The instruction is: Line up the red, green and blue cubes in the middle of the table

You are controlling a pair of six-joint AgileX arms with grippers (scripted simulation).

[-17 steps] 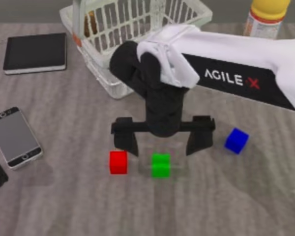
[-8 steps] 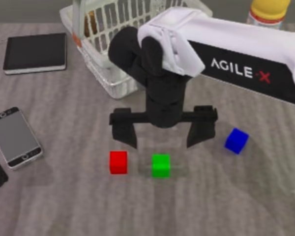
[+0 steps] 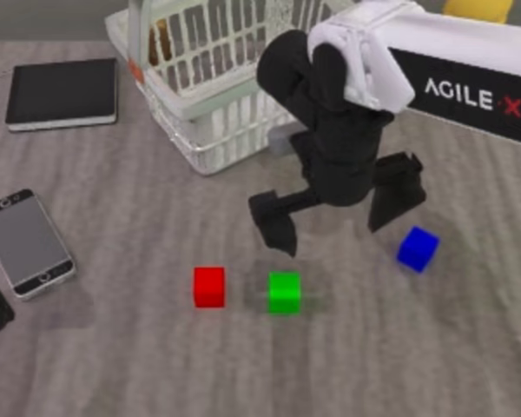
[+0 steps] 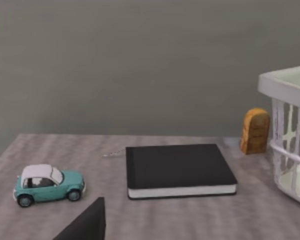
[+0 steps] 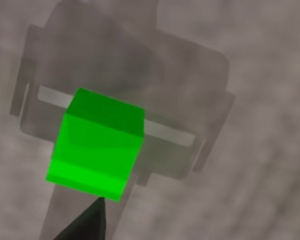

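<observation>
White lettering reading "AGILE X" marks the right arm, whose right gripper (image 3: 340,217) hangs with fingers spread wide and empty above the streaky grey table (image 3: 113,365). Three matte cubes lie below: green cube (image 3: 284,292) nearest, red cube (image 3: 209,287) beyond, blue cube (image 3: 417,248) beside one finger.

You see 3 matte cubes (image 3: 284,292) on a woven-looking grey table (image 3: 113,365) (the basket (image 3: 210,139) looks like white plastic).

The right pincer (image 3: 339,208) (spread wide, empty) has swung from above the green cube (image 3: 284,292) toward the blue cube (image 3: 418,248).
</observation>
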